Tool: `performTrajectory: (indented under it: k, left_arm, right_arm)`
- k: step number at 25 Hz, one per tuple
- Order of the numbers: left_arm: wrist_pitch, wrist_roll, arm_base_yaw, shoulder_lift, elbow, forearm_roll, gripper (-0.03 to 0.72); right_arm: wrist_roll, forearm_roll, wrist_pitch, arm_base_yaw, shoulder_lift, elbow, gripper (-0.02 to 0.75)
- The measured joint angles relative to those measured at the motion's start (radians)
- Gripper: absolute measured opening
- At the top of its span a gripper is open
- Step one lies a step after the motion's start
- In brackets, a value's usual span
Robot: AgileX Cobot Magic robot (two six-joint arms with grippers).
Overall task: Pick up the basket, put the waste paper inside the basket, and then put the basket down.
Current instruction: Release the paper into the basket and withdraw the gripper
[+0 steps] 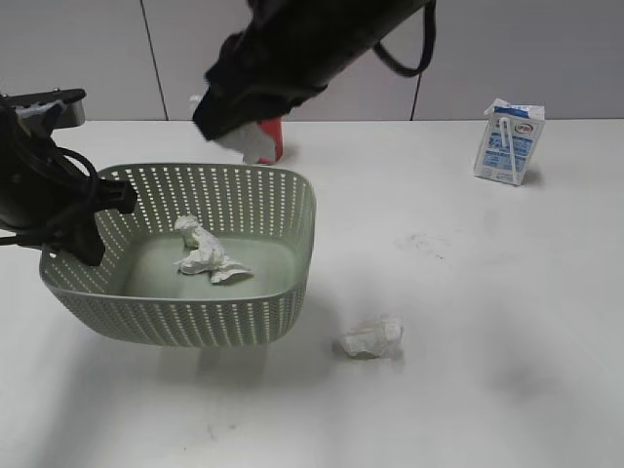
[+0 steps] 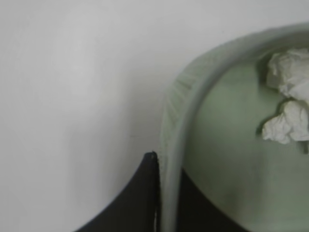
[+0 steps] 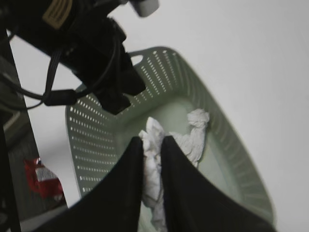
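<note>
One pale sage-green perforated plastic basket (image 1: 244,210) hangs tilted above the white table (image 1: 487,292), its rim clamped by the left gripper (image 2: 166,193). Three crumpled white paper wads show: one in the basket (image 1: 207,253), one on the table (image 1: 371,337), one pinched by the right gripper (image 3: 152,159) above the basket.

The basket (image 1: 200,255) is held left above the tabletop (image 1: 468,390), with waste paper (image 1: 207,255) in it. Another wad (image 1: 371,336) lies right of it; a carton (image 1: 509,140) stands far right, a can (image 1: 270,138) behind the basket.
</note>
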Motion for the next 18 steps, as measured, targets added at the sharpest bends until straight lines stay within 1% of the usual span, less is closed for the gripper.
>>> performTrajectory:
  k: [1,3,5,6,7,9,10,12,13,15,16,18]
  left_arm:
    - [0.0,0.0,0.0,0.0,0.0,0.0,0.0]
    - [0.0,0.0,0.0,0.0,0.0,-0.001,0.0]
    - [0.001,0.0,0.0,0.0,0.0,-0.004,0.0]
    - [0.002,0.0,0.0,0.0,0.0,-0.005,0.0]
    - [0.004,0.0,0.0,0.0,0.0,-0.007,0.0]
    - [0.007,-0.003,0.008,0.0,0.0,-0.024,0.0]
    - [0.009,-0.004,0.014,0.0,0.0,-0.034,0.0]
    - [0.015,-0.007,0.035,0.0,0.0,-0.034,0.0]
    - [0.023,-0.007,0.046,0.0,0.0,-0.012,0.0]
    - [0.051,-0.008,0.061,0.0,0.0,0.054,0.0]
    - [0.068,-0.008,0.069,0.0,0.0,0.095,0.0]
    - [0.09,-0.008,0.086,0.0,0.0,0.148,0.0]
  right_arm:
    - [0.0,-0.029,0.001,0.024,0.012,0.002,0.123]
    - [0.005,-0.06,0.002,0.051,0.045,0.003,0.288]
    - [0.023,-0.074,-0.001,0.057,0.072,0.004,0.504]
    - [0.028,-0.081,-0.003,0.057,0.081,0.004,0.567]
    - [0.032,-0.09,-0.003,0.057,0.084,0.004,0.602]
    - [0.047,-0.129,0.002,0.053,0.084,-0.019,0.612]
    - [0.064,-0.17,0.009,0.049,0.082,-0.036,0.612]
    - [0.138,-0.29,0.061,0.044,0.068,-0.091,0.612]
    - [0.18,-0.373,0.1,0.038,0.056,-0.119,0.611]
    - [0.255,-0.528,0.229,0.021,0.029,-0.154,0.607]
    - [0.296,-0.571,0.293,0.013,0.018,-0.159,0.601]
    - [0.37,-0.619,0.34,-0.01,0.011,-0.14,0.589]
